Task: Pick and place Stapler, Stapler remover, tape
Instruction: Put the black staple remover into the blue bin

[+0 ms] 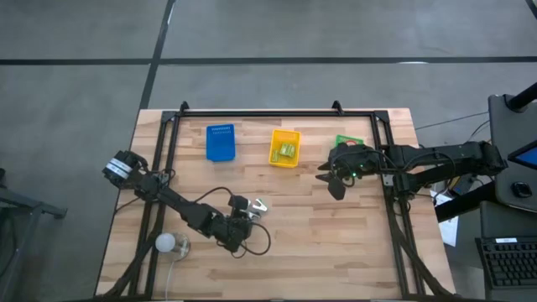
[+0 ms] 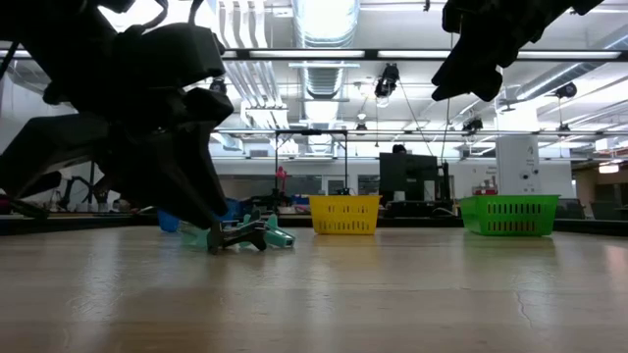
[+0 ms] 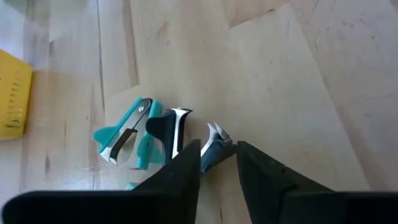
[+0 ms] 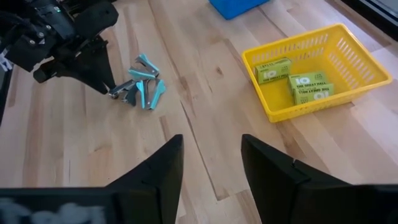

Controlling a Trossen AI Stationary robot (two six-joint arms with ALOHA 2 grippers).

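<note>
The left gripper point(image 3: 217, 163), partly open, is being closed around a dark staple remover point(image 3: 214, 149) lying beside teal ones point(image 3: 127, 134) on the desk point(image 1: 336, 252). The right gripper point(image 4: 211, 165), half open and empty, is being held above the desk near the yellow basket point(image 4: 354, 46). Next, a firm grip and lift are being called for.

Several teal-and-chrome staple removers point(image 3: 127, 134) are lying in a small cluster on the wooden tabletop point(image 3: 280, 74), touching one another; a dark-handled one point(image 3: 214, 149) is resting at the cluster's edge.
</note>
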